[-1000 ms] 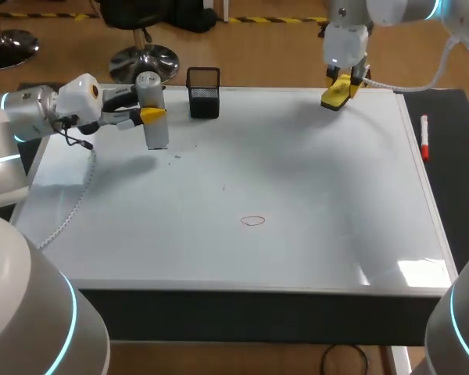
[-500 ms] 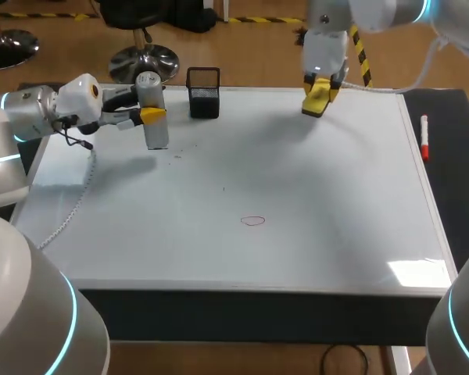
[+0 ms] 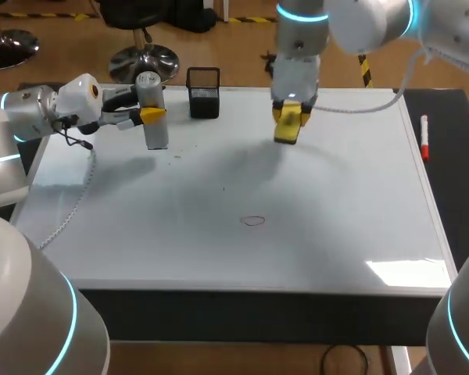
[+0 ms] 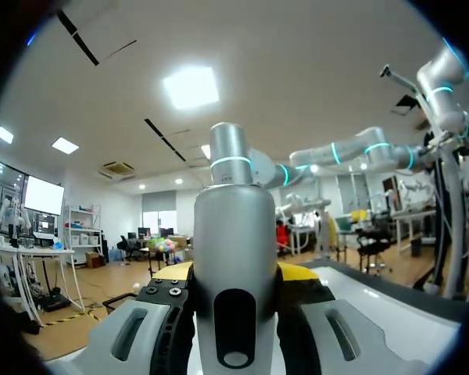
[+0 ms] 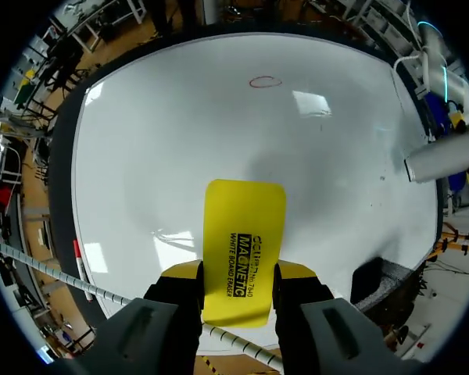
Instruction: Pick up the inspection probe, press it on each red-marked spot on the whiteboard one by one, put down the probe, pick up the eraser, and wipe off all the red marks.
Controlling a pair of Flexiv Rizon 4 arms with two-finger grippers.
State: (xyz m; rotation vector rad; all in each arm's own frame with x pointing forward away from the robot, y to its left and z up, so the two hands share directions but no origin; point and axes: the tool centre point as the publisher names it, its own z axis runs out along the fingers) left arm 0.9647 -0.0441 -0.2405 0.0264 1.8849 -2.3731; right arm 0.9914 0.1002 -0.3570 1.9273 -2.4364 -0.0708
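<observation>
Right jaws pointing down, clamping eraser (image 3: 287, 126) over whiteboard (image 3: 328, 211), left jaws level, gripping upright probe (image 3: 153, 113)

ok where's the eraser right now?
Head view: the yellow eraser is clamped in the right gripper, at the far middle of the whiteboard, right of the black mesh holder and beyond the red mark.

Robotics lab: left arm (image 3: 31, 117), right arm (image 3: 359, 19) flank whiteboard (image 3: 336, 195) bench, cables (image 3: 78, 201) draped.
</observation>
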